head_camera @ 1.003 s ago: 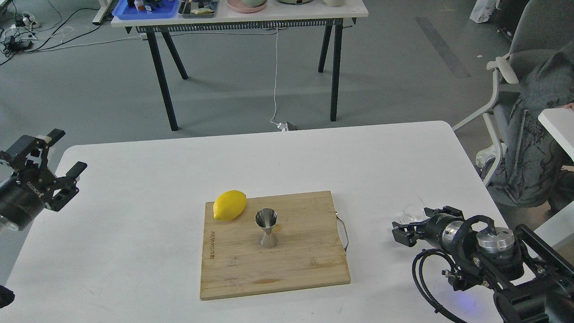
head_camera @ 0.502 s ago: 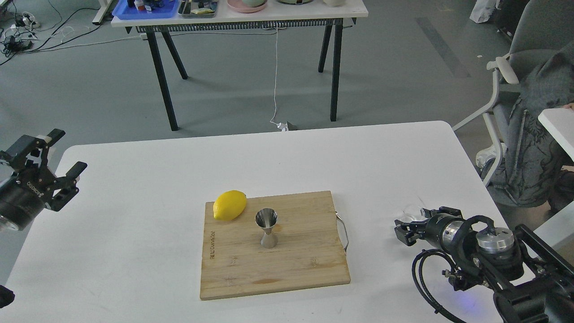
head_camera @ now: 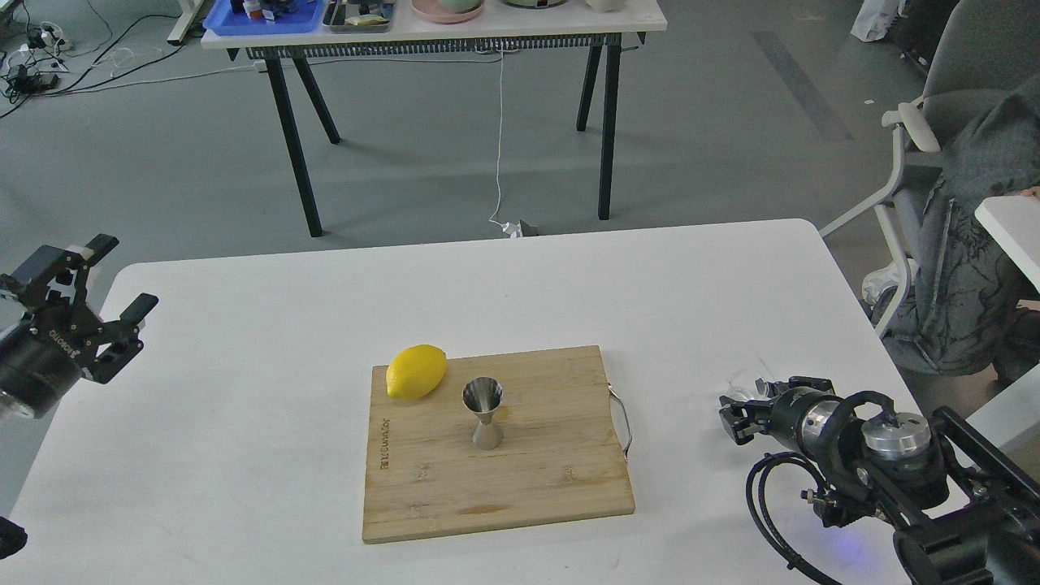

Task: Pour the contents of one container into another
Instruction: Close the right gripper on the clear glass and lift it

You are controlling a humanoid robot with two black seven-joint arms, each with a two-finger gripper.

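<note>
The small clear glass cup point(head_camera: 745, 385) stands on the white table point(head_camera: 244, 325) at the right, off the board. My right gripper point(head_camera: 751, 402) lies low at the cup, its dark fingers open on either side of it; contact cannot be made out. The steel hourglass jigger point(head_camera: 484, 413) stands upright in the middle of the wooden cutting board point(head_camera: 528, 487). At the table's far left edge my left gripper point(head_camera: 120, 275) is raised and open, holding nothing.
A yellow lemon point(head_camera: 416, 371) lies on the board's back left corner, close to the jigger. The board has a metal handle point(head_camera: 622, 422) on its right side. A chair with a grey garment point(head_camera: 959, 244) stands beyond the table's right edge.
My right gripper has partly closed its fingers, staying beside the glass cup. The left arm, jigger and lemon have not moved.
</note>
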